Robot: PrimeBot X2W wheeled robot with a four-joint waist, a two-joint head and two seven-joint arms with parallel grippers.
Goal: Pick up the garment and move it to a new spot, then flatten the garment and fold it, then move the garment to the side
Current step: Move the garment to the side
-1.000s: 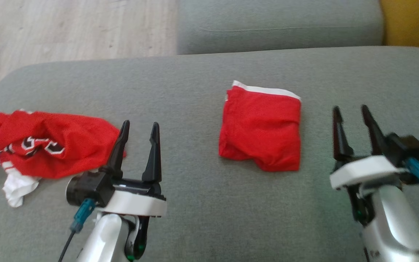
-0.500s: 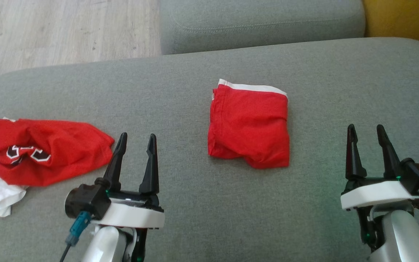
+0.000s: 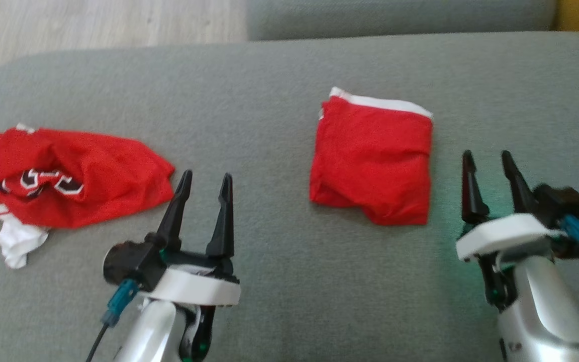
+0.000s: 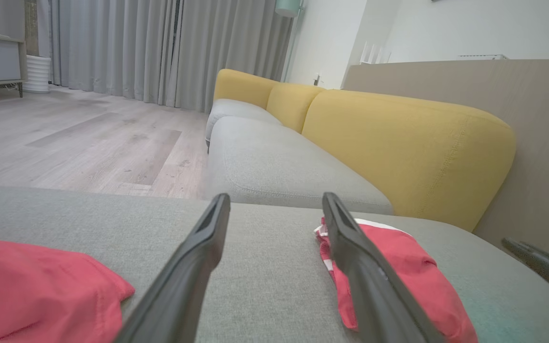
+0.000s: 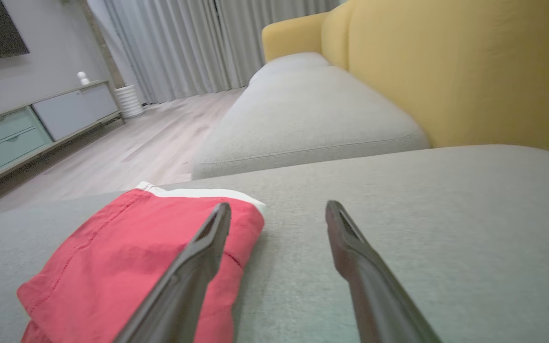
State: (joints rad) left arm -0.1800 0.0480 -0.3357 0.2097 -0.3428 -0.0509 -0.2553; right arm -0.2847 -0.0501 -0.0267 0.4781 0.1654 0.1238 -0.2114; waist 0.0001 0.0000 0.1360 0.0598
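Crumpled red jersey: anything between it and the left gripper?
Nothing visible. The open left gripper sits just right of the crumpled red jersey, only grey cushion between them; the folded red garment lies farther right.

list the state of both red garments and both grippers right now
folded red garment, folded square, lying flat on the grey cushion, untouched
crumpled red jersey, bunched up, not folded, lying at the cushion's left
left gripper, open, empty, near the jersey
right gripper, open, empty, beside the folded garment
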